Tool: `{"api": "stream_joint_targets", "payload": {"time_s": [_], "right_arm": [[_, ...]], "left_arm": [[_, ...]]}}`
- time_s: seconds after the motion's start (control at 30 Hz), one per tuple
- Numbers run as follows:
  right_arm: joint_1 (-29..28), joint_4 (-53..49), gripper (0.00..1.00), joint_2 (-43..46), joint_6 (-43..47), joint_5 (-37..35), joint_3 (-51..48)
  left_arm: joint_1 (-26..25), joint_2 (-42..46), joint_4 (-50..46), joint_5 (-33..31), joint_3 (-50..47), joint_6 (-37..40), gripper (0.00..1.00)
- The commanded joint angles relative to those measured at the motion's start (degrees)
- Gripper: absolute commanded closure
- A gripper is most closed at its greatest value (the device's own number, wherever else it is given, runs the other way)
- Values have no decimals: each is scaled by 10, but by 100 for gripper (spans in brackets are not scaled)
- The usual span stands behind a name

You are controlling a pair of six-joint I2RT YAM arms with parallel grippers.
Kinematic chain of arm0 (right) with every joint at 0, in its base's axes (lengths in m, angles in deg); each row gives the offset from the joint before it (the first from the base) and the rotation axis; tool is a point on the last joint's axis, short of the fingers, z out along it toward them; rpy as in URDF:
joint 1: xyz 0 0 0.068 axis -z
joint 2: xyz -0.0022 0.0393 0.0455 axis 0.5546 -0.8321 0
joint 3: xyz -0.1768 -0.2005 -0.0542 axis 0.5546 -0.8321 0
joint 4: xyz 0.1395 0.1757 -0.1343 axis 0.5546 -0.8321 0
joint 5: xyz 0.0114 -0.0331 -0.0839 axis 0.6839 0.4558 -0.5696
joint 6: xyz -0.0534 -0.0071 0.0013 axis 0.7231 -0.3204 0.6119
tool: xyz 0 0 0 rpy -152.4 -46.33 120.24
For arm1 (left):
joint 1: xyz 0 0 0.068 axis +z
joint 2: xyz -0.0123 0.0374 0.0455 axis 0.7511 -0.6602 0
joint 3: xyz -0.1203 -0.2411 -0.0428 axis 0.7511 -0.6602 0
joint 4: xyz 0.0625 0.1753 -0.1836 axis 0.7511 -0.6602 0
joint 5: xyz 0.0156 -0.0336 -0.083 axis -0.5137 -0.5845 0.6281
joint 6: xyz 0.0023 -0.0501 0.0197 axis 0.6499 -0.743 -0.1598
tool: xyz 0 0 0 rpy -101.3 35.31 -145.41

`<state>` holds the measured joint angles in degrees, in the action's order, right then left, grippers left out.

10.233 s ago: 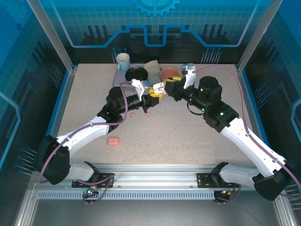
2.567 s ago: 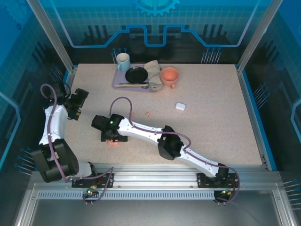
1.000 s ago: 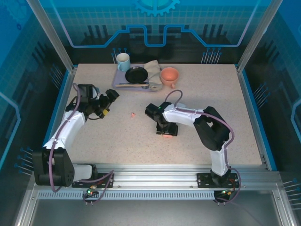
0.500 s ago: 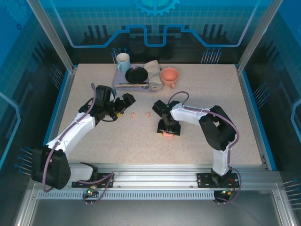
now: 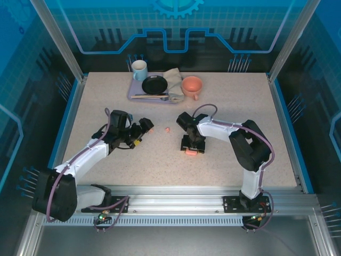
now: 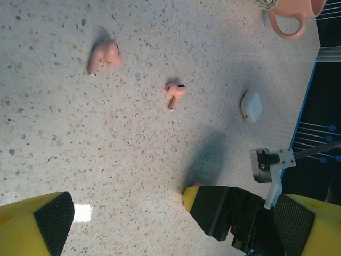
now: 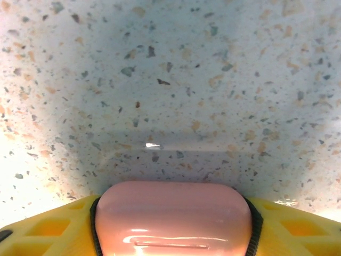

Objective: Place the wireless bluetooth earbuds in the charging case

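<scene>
A closed salmon-pink charging case sits squeezed between the yellow fingers of my right gripper, low over the speckled table. From above, that case peeks out under the right gripper at mid-table. Two salmon-pink earbuds lie loose on the table ahead of my left gripper, which stands wide open and empty. In the top view one earbud lies between the two grippers, just right of the left gripper. A white case lies closed beyond the earbuds.
A purple tray with a black plate, a cloth and a mug stands at the back. An orange cup stands beside it. The right arm's elbow rises on the right.
My left gripper has swung right and nearer, up to the pink earbuds. My right gripper has shifted slightly right, the pink case still in it.
</scene>
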<state>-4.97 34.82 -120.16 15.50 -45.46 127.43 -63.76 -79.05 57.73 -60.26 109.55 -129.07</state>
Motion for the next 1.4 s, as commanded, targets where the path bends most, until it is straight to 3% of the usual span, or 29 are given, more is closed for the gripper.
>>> {"api": "stream_joint_targets", "payload": {"time_s": [0.0, 0.4, 0.77, 1.0, 1.37], "right_arm": [[15, 35, 48, -7, 4, 22, -24], [22, 48, 50, 77, -90, 51, 34], [48, 94, 50, 87, -235, 78, 72], [50, 141, 50, 76, -308, 120, 78], [41, 142, 51, 73, -325, 132, 100]], "left_arm": [[-10, 21, 32, 17, -14, 6, 1], [-80, 21, 208, 45, -75, 92, 1], [-165, -10, 324, -25, -105, 151, 2], [-184, -71, 383, -51, -95, 150, 12], [-189, -132, 445, -89, -68, 138, 20]]}}
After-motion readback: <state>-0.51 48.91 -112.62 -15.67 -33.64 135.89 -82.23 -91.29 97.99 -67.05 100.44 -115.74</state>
